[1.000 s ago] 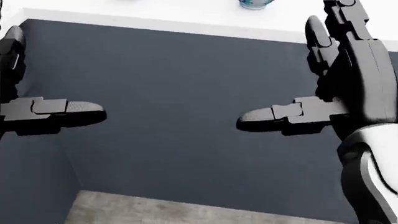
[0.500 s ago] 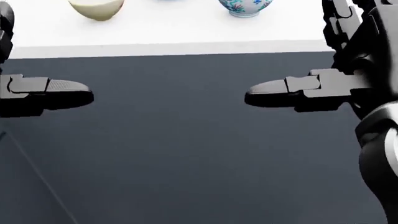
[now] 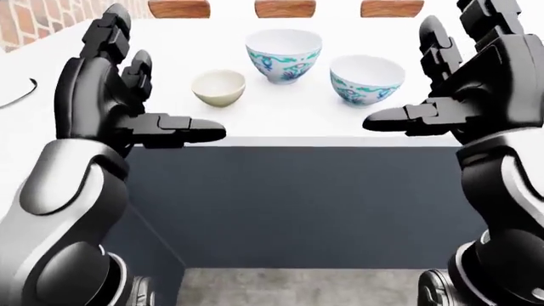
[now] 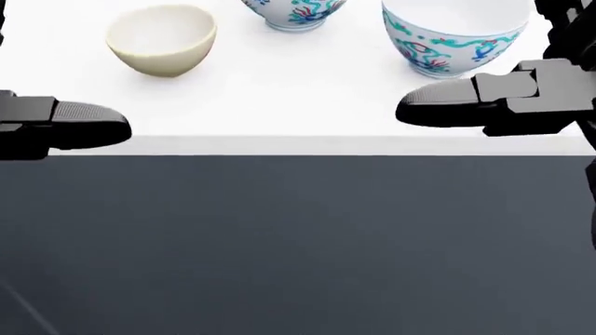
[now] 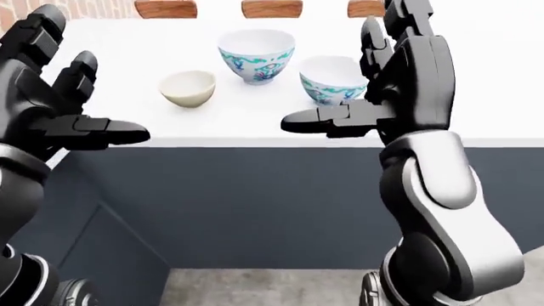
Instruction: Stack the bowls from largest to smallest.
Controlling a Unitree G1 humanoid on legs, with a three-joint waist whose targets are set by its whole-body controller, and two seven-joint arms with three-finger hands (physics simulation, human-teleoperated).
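Three bowls stand on the white countertop [image 3: 280, 124]. The small cream bowl [image 3: 219, 87] is leftmost, the large blue-and-green patterned bowl [image 3: 284, 55] stands in the middle and farther up, and the medium patterned bowl [image 3: 367, 79] is on the right. My left hand [image 3: 161, 89] hovers open at the counter's near edge, below and left of the cream bowl. My right hand [image 3: 416, 76] is open too, its thumb [image 4: 466, 101] just below the medium bowl [image 4: 453, 35] without touching it. Neither hand holds anything.
The counter's dark blue-grey face [image 3: 298, 204] drops to a grey floor [image 3: 298, 287]. Wooden chair backs [image 3: 178, 7] line the far side of the counter. A brick wall [image 3: 34, 22] shows at top left, and a thin dark curved item [image 3: 21, 95] lies on the counter at left.
The head view has shifted: the counter edge slid down the picture and the bowls came into sight. Both hands stayed open, thumbs pointing inward.
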